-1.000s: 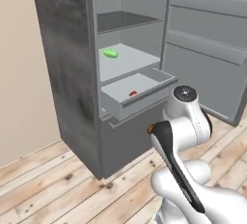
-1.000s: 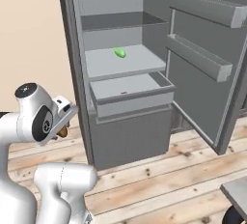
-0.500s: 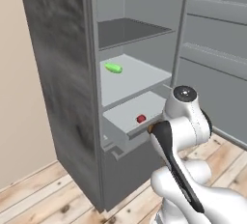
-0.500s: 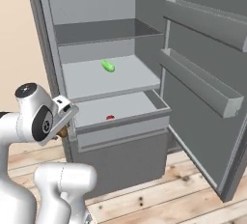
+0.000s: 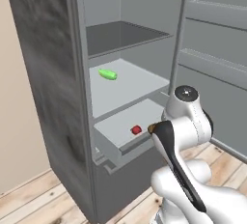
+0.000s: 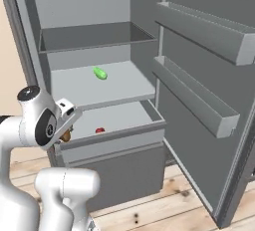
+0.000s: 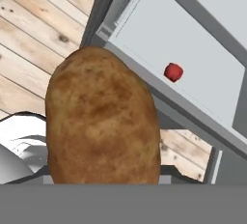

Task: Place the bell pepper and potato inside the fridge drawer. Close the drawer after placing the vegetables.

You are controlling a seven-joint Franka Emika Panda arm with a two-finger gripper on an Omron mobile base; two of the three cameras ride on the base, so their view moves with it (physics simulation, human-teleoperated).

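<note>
A big brown potato (image 7: 103,121) sits right in front of the hand camera, and my gripper (image 6: 64,133) is shut on it; the fingertips are hidden behind it. I hold it just outside the left front corner of the open fridge drawer (image 6: 115,138), a little above its rim. The small red bell pepper (image 7: 173,72) lies on the drawer's floor (image 5: 136,130), near the front (image 6: 100,130). The drawer (image 5: 129,146) stands pulled out under the lowest shelf.
An elongated green vegetable (image 5: 107,74) lies on the shelf above the drawer (image 6: 100,72). The fridge door (image 6: 199,90) hangs open on the right with two door bins. Wooden floor (image 7: 29,35) lies below, and the fridge's dark side wall (image 5: 43,73) stands on the left.
The whole picture has shifted and the fridge looms larger: the base has driven closer. The arm keeps its pose with the potato in the gripper. The bell pepper stays in the drawer.
</note>
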